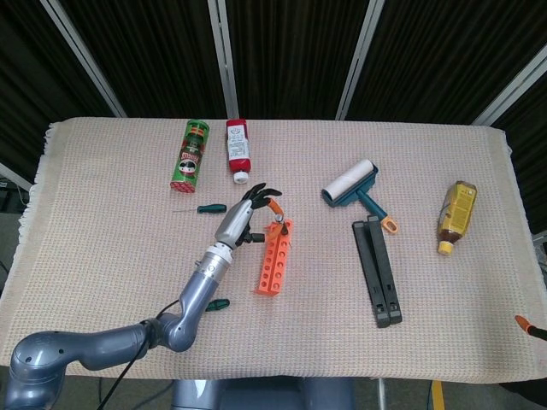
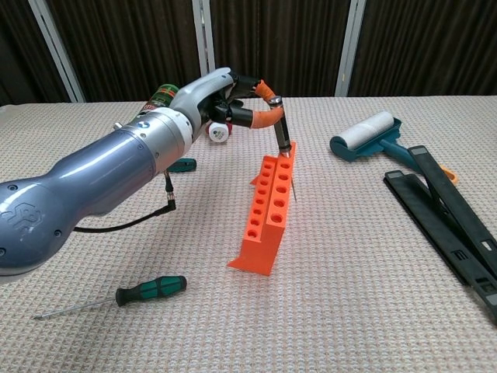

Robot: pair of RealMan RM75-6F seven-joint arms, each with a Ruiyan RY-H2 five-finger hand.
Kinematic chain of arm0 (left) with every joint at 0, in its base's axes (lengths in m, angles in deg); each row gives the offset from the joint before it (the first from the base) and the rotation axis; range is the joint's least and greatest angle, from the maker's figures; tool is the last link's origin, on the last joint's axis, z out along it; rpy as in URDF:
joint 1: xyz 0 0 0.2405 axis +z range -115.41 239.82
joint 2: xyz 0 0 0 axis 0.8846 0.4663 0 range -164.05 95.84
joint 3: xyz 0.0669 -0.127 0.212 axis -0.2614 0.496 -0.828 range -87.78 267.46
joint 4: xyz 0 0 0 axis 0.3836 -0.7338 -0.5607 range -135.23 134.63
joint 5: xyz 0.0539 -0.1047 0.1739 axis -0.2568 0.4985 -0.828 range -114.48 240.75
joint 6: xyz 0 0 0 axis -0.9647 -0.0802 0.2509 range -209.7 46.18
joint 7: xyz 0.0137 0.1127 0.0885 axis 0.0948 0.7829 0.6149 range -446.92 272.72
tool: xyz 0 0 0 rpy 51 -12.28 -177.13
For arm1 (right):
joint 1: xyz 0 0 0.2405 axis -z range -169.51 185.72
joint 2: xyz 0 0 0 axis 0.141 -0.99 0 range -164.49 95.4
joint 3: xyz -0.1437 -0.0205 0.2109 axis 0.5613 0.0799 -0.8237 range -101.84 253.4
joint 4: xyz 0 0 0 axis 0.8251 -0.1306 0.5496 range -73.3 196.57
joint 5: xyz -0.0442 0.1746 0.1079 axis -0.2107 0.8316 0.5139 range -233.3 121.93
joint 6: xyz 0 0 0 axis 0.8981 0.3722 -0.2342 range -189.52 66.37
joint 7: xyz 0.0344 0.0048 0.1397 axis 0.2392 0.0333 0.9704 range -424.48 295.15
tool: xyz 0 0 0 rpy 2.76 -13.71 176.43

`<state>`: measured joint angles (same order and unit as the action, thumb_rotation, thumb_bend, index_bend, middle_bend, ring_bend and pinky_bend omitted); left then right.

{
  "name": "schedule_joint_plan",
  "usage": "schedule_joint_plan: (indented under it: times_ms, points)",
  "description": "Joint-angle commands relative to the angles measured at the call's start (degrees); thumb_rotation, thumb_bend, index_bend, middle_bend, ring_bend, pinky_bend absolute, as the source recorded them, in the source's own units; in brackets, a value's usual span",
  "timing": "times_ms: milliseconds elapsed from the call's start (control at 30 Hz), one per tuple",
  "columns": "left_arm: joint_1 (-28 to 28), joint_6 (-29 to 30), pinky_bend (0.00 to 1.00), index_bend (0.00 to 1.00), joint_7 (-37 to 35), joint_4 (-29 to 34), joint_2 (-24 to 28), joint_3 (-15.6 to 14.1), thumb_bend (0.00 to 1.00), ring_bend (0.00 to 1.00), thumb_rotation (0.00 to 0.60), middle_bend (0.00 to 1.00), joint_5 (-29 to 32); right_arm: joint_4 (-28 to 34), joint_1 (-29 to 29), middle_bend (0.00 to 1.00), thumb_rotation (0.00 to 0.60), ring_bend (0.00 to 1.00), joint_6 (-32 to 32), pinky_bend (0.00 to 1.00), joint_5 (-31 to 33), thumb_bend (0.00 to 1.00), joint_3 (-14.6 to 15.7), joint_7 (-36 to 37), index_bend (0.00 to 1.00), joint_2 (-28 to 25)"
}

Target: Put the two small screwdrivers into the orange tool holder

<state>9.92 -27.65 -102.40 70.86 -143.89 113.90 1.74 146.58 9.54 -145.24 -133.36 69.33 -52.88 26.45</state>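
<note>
- The left hand [image 2: 225,97] grasps a dark-handled screwdriver [image 2: 268,115], fingers curled round the handle; its shaft angles down into the far end of the orange tool holder [image 2: 268,210]
- The holder, a ridged plastic block with rows of round sockets, sits tilted near the middle of the worktop [image 1: 128,213], its far end lifted off the woven beige cloth
- A thin metal tip shows beside the holder's right face in the chest view; which socket the shaft enters is hard to make out
- One green-and-black small screwdriver [image 2: 151,291] lies flat near the front edge, well apart from the holder; another [image 1: 209,207] lies left of the hand, partly hidden by the arm in the chest view
- Only a fingertip of the right hand shows, at the right edge of the head view
- A lint roller [image 1: 350,184] and a black folded bar tool [image 1: 378,269] lie to the right
</note>
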Motion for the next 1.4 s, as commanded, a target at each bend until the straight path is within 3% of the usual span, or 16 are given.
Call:
schedule_joint_plan:
  times_ms: [33, 800, 1400]
  points:
    - [0.0, 0.3, 0.0, 0.64, 0.8, -0.3, -0.1, -0.5, 0.5, 0.0, 0.531, 0.17, -0.8, -0.1, 0.0, 0.08, 0.6, 0.0, 0.1, 0.03, 0.0, 0.0, 0.0, 0.1, 0.05, 0.1]
    - [-0.1, 2.4, 0.0, 0.61, 6.6, -1.7, -0.9, -3.1, 0.5, 0.0, 0.533, 0.16, -5.0, -0.2, 0.3, 0.08, 0.6, 0.0, -0.3, 0.03, -0.1, 0.0, 0.0, 0.2, 0.05, 0.1]
    - [-1.8, 3.1, 0.0, 0.55, 13.4, -1.3, -2.0, -1.7, 0.5, 0.0, 0.532, 0.11, -3.8, -0.3, 0.7, 0.08, 0.6, 0.0, -0.6, 0.03, 0.1, 0.0, 0.0, 0.6, 0.05, 0.1]
